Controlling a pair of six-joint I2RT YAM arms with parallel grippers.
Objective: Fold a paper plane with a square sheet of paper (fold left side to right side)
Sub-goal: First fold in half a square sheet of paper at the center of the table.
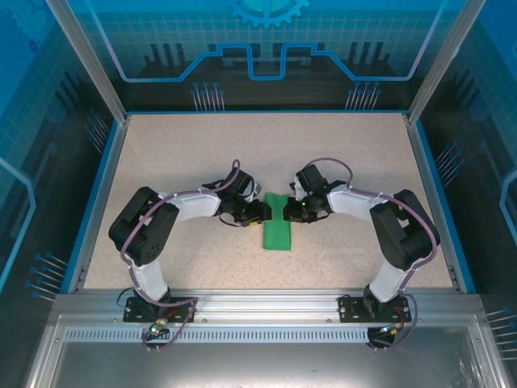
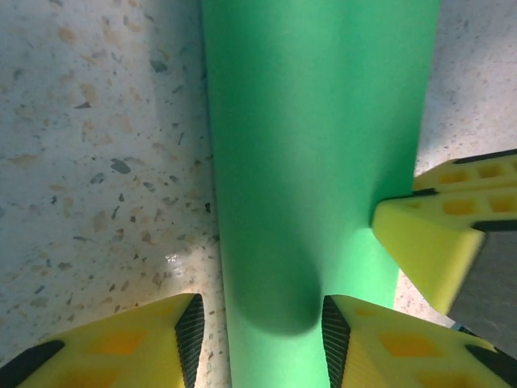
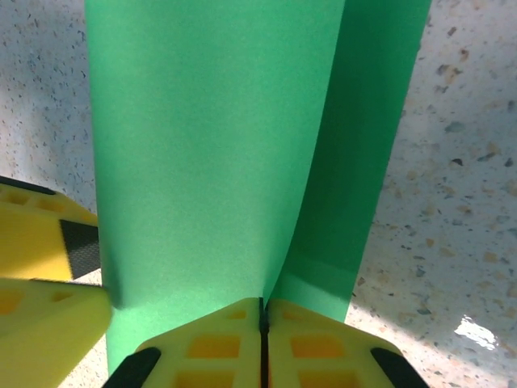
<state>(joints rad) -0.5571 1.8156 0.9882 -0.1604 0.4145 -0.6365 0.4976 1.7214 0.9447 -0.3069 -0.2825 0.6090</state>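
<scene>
While its left half lies doubled over onto its right half, the square sheet of paper (image 1: 279, 230) forms a narrow green strip at the middle of the desk (image 1: 186, 153). The left-to-right fold is judged unfinished, because the left wrist view shows the folded side as a soft rounded roll, not a crease.

The right claw (image 3: 262, 311) has its fingers pressed together on the strip's free edge, pinching the paper. The left claw (image 2: 262, 323) stands partly open, with one finger on either side of the roll and nothing gripped.

The next move probably calls for flattening the roll into a sharp crease while the pinched edges are kept aligned, since thin paper skews easily.

The left arm (image 1: 145, 230) and right arm (image 1: 404, 230) bend elbows-outward. Their forearms turn inward, so the claws face each other, low and close together, near the strip's far end.
</scene>
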